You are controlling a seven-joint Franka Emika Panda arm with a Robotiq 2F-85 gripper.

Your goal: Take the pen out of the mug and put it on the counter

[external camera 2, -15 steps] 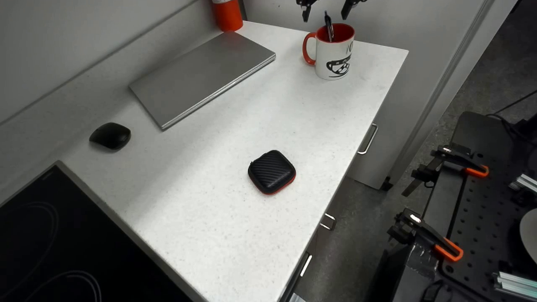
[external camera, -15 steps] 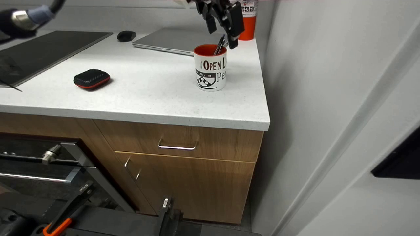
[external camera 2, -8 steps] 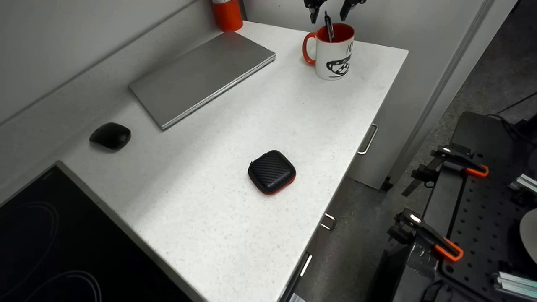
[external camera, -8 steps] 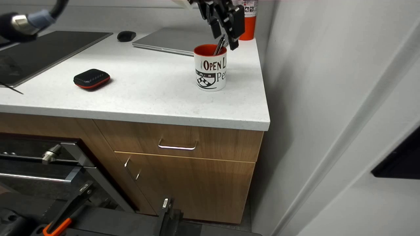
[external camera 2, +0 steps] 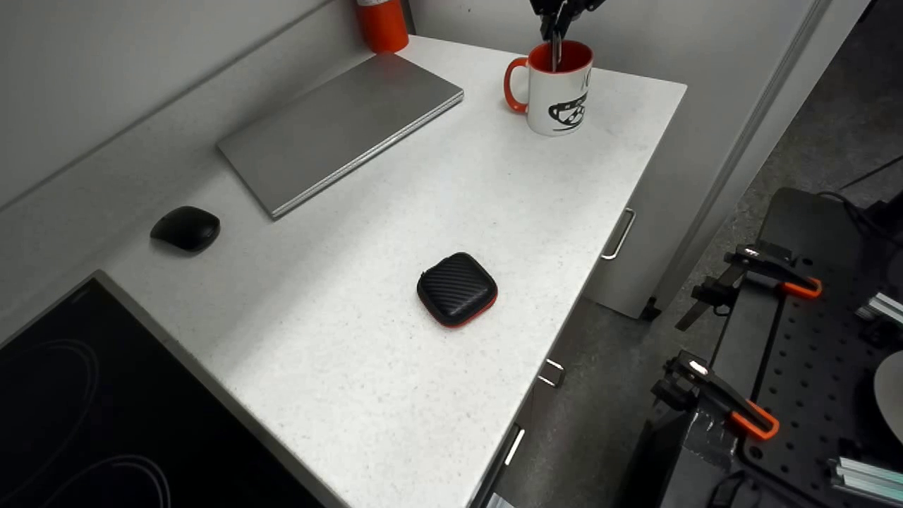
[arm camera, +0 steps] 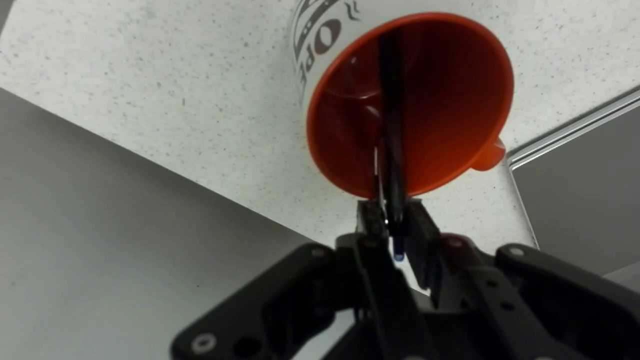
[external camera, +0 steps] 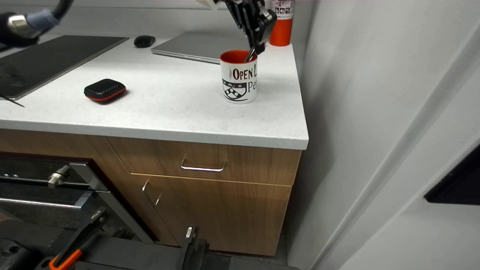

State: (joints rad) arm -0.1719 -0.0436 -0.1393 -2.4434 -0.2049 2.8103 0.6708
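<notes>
Nearest to me in the wrist view is the gripper (arm camera: 395, 214), its fingers (arm camera: 370, 217) clamped on the pen (arm camera: 395, 165) at the upper part, just above the rim of the mug (arm camera: 450, 112); a short bluish end sticks out past the fingers. The rest goes down inside the mug, so it is not yet out. I think the pen is light, stiff and not fragile, but smooth, so it may slip or turn; this upper part seems a good place to hold, with moderate squeeze. Its long axis is steep but tilted: the lower end, which I cannot make out, points down into the mug, and the upper end outward over the rim. I would lift along this axis, otherwise the mug may be dragged. Farther, around the mug, is the counter (external camera: 168, 99); beyond the mug, on the side where the pen leans, stands a tall grey panel (external camera: 356, 93).
</notes>
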